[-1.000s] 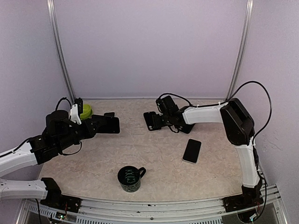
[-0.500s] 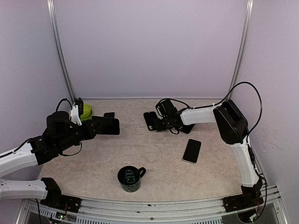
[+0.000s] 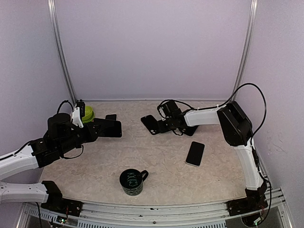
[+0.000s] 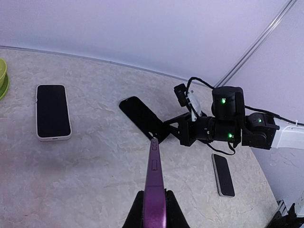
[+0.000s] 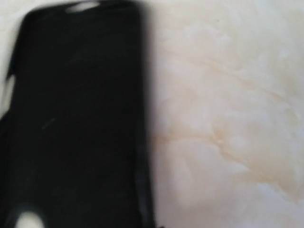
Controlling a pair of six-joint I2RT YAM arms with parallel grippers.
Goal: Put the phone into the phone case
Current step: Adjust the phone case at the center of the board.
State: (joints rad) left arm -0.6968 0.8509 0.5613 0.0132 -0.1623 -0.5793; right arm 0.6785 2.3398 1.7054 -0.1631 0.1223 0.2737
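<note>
Black phone case (image 3: 149,124) is gripped at one end by the closed right end effector (image 3: 160,126), beyond the mug (image 3: 132,182), and lies flat on the surface (image 3: 156,159). Purple phone (image 4: 155,180) is clamped edge-on in the left end effector (image 4: 153,205), left of the mug, ready for insertion.

Tally, as I see it:

- Phones lying flat: two, a black phone (image 3: 195,153) and a white-rimmed phone (image 4: 52,111).
- Black phone case (image 4: 141,117): one.
- Purple slab (image 4: 154,185), seen edge-on: one. I cannot tell whether it is a phone or a case.
- Black mug (image 3: 132,182): one.
- Green container (image 3: 87,113): one.
</note>
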